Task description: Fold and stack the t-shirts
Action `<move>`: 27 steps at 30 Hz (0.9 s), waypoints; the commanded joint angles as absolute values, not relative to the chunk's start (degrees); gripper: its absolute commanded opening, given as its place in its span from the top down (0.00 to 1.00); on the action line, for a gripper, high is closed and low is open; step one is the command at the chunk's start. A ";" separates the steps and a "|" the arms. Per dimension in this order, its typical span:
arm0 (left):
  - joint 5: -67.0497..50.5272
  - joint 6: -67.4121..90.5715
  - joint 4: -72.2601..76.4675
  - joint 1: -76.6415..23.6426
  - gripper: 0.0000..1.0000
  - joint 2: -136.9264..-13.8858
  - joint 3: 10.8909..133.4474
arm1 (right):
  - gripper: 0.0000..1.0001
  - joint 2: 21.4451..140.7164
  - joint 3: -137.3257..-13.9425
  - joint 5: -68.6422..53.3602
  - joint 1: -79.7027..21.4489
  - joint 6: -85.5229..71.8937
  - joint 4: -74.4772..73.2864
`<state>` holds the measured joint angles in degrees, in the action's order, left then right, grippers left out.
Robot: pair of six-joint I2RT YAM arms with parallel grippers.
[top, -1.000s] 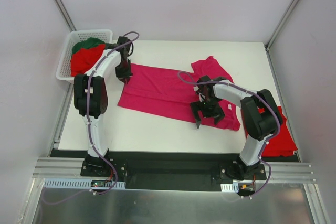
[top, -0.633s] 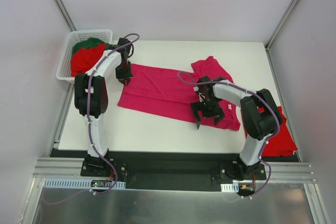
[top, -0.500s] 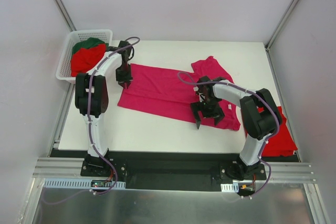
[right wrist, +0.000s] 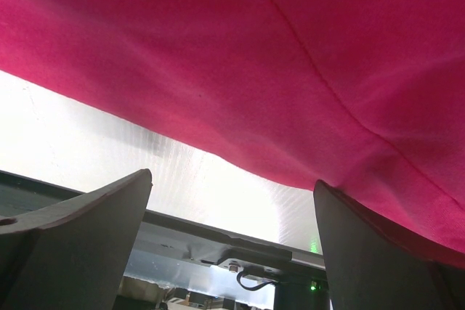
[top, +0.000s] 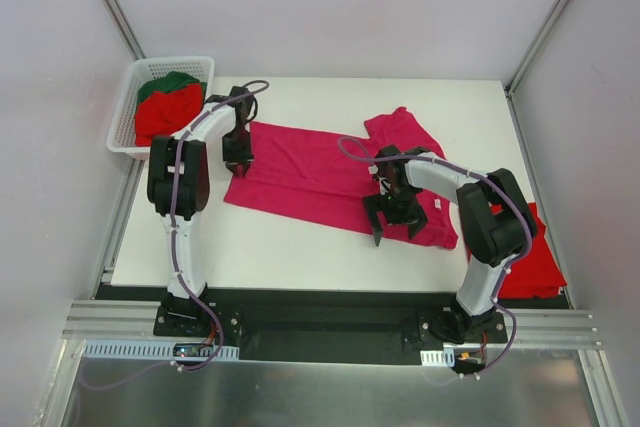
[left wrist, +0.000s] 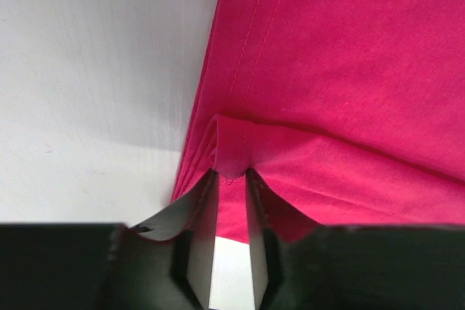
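Observation:
A magenta-pink t-shirt [top: 300, 172] lies spread across the middle of the table, one sleeve pointing to the far right. My left gripper [top: 238, 159] hangs over its left edge. In the left wrist view the jaws of this gripper [left wrist: 231, 173] stand narrowly open, with a small pucker of the pink cloth [left wrist: 349, 70] between the tips. My right gripper [top: 394, 230] is wide open over the shirt's near right hem. In the right wrist view that gripper [right wrist: 232, 178] has nothing between its fingers, and the cloth [right wrist: 290, 49] lies beyond them.
A white lattice basket [top: 128, 85] at the far left corner holds a red shirt [top: 163, 115] and a dark green one [top: 172, 81]. Another red shirt [top: 535, 259] lies at the table's right edge behind the right arm. White walls stand close on both sides.
My left gripper has slid a little nearer along the shirt's left edge, and its jaws have parted slightly. The right arm has not moved.

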<state>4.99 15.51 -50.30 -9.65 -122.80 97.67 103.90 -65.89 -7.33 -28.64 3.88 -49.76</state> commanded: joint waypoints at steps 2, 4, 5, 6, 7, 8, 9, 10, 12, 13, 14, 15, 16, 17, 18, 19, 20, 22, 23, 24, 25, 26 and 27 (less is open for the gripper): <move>5.45 14.77 -51.06 -9.23 0.94 -123.22 99.14 | 0.03 104.33 -66.27 -7.56 -28.74 4.04 -51.42; 5.36 14.77 -51.06 -9.23 0.97 -123.05 99.23 | 0.03 104.24 -66.27 -7.56 -28.83 4.22 -51.50; 5.19 14.77 -51.15 -9.23 0.98 -122.44 99.32 | 0.03 104.41 -66.27 -7.56 -28.74 4.22 -51.50; 5.27 14.94 -51.15 -9.23 0.98 -122.00 99.32 | 0.03 104.33 -66.27 -7.47 -28.74 4.31 -51.59; 5.45 14.94 -51.07 -9.23 0.98 -121.64 99.32 | 0.03 104.50 -66.18 -7.56 -28.74 4.22 -51.50; 5.62 14.85 -51.06 -9.23 0.98 -120.86 99.49 | 0.03 104.59 -66.27 -7.56 -28.74 4.31 -51.50; 5.80 14.85 -51.15 -9.23 0.98 -120.50 99.58 | 0.03 104.68 -66.27 -7.56 -28.74 4.31 -51.42; 5.80 14.85 -51.24 -9.23 0.98 -120.15 99.67 | 0.03 104.76 -66.27 -7.56 -28.65 4.22 -51.50; 5.89 14.77 -51.33 -9.23 0.97 -119.45 100.02 | 0.03 104.85 -66.36 -7.65 -28.83 4.22 -51.42; 5.98 14.77 -51.33 -9.23 0.97 -119.18 100.11 | 0.03 104.77 -66.44 -7.73 -28.74 4.31 -51.33; 5.98 14.77 -51.50 -9.23 0.97 -119.09 100.46 | 0.03 104.94 -66.53 -7.82 -28.74 4.31 -51.50; 5.89 14.85 -51.68 -9.23 0.96 -119.09 100.72 | 0.04 104.94 -66.53 -7.74 -28.65 4.39 -51.50; 5.89 14.77 -51.77 -9.23 0.96 -119.18 100.98 | 0.03 104.85 -66.53 -7.73 -28.74 4.39 -51.50; 5.89 14.77 -52.20 -9.23 0.96 -119.27 101.60 | 0.03 104.94 -66.53 -7.73 -28.74 4.39 -51.50; 5.80 14.94 -52.21 -9.23 0.96 -119.35 101.78 | 0.03 104.94 -66.53 -7.65 -28.83 4.48 -51.59; 5.71 14.94 -52.47 -9.23 0.96 -119.36 102.13 | 0.03 104.94 -66.45 -7.65 -28.65 4.48 -51.68; 5.71 14.94 -52.64 -9.23 0.96 -119.09 102.56 | 0.03 104.94 -66.45 -7.73 -28.74 4.48 -51.59; 5.71 15.12 -52.82 -9.23 0.96 -119.09 103.01 | 0.03 104.85 -66.27 -7.56 -28.74 4.48 -51.59; 5.71 15.03 -52.82 -9.23 0.96 -119.18 103.62 | 0.03 104.77 -66.27 -7.56 -28.65 4.57 -51.59; 5.80 14.94 -53.17 -9.32 0.96 -119.35 104.06 | 0.03 104.59 -66.18 -7.47 -28.65 4.57 -51.77; 5.63 14.94 -53.26 -9.23 0.96 -119.88 104.50 | 0.03 104.59 -66.18 -7.47 -28.74 4.57 -51.68; 5.54 14.94 -53.52 -9.23 0.96 -120.23 105.46 | 0.03 104.50 -66.01 -7.30 -28.74 4.66 -51.77; 5.36 14.94 -53.87 -9.23 0.96 -120.41 105.90 | 0.03 104.50 -66.01 -7.29 -28.83 4.75 -51.85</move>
<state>4.99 15.40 -51.35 -9.65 -123.09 102.28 104.73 -65.89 -7.33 -28.64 3.92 -49.91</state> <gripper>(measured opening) 0.040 0.968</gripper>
